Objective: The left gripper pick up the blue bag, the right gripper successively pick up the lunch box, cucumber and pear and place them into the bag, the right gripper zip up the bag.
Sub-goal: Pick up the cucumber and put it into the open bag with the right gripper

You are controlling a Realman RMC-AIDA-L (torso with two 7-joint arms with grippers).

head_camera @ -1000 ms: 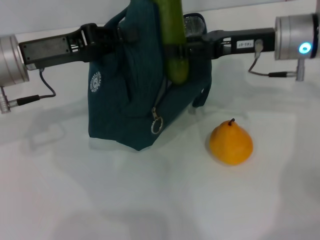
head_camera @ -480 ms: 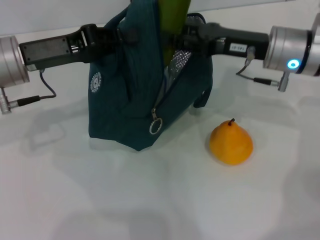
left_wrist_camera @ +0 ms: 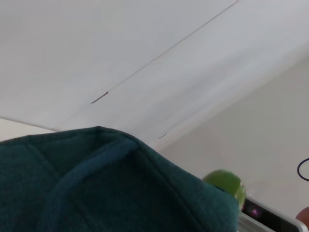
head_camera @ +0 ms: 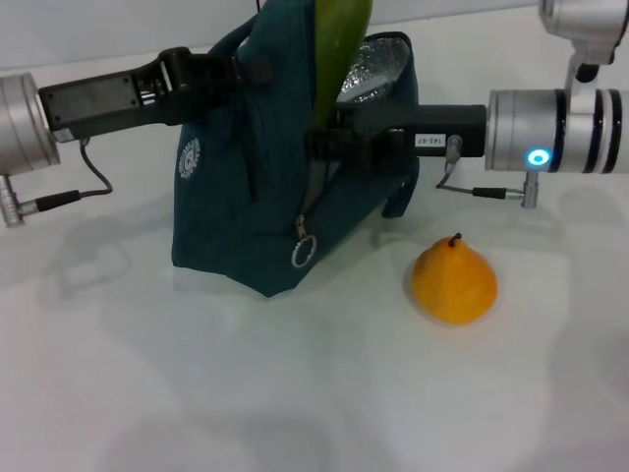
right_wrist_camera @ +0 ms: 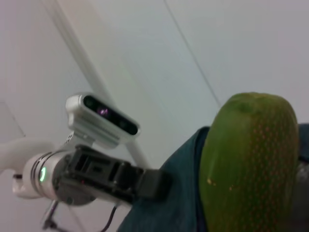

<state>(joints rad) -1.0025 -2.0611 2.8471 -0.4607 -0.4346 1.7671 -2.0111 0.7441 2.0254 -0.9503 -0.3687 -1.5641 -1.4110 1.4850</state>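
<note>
Standing upright in the open mouth of the blue bag (head_camera: 246,187), the cucumber (head_camera: 337,49) is clamped by our right gripper (head_camera: 324,146), closed on its lower part. Our left gripper (head_camera: 251,71) grips the bag's top from the left. The pear (head_camera: 453,280) lies near right on the table (head_camera: 295,393).

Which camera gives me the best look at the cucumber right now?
The right wrist view: it shows much of the cucumber, large and close. In the head view, the cucumber stands tilted in the blue bag mouth, right gripper at the bag beside it, left gripper at the bag's top. The left wrist view shows just a tip.
</note>
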